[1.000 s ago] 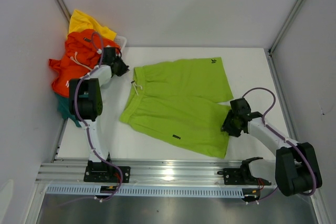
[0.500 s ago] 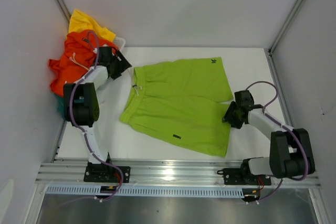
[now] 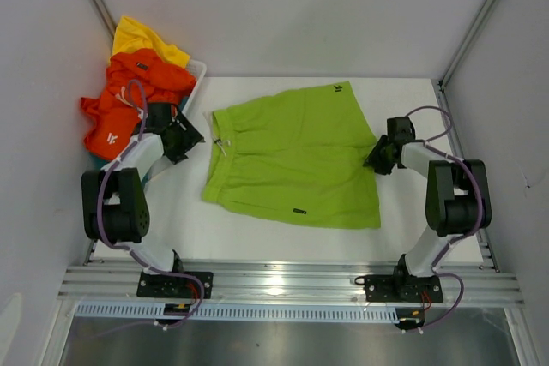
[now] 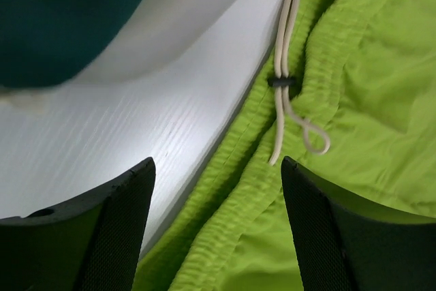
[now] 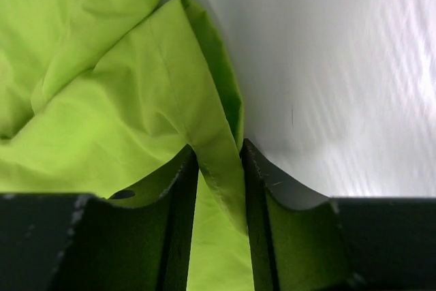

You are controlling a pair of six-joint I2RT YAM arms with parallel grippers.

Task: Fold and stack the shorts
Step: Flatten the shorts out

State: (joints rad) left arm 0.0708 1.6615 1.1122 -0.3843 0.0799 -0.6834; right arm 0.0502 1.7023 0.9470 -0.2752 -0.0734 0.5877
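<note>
Lime green shorts (image 3: pixel 292 165) lie spread flat across the middle of the white table (image 3: pixel 257 242). The waistband faces the left arm and the leg openings face the right arm. A small dark mark sits at the far leg hem and another near the near edge. A pale drawstring (image 4: pixel 281 93) hangs from the waistband; its two cords pass through a small dark toggle and end in a loop resting on the cloth.

The left gripper (image 4: pixel 214 233) hovers just beside the waistband with its jaws spread wide and nothing between them. Its wrist view shows the gathered waistband edge and bare table below. The right gripper (image 5: pixel 218 202) sits at the leg hem on the right side of the lime green shorts. Its jaws are drawn close together and pinch a folded edge of the cloth, which runs up between the two fingers (image 5: pixel 170 236).

At the far left corner stands a white mesh basket (image 3: pixel 199 70). Orange shorts (image 3: pixel 129 105) with a small white logo are draped over it, and yellow shorts (image 3: pixel 141 38) lie behind them. Teal shorts (image 4: pixel 61 11) show, blurred, at the upper left of the left wrist view, above the basket's pale rim
</note>
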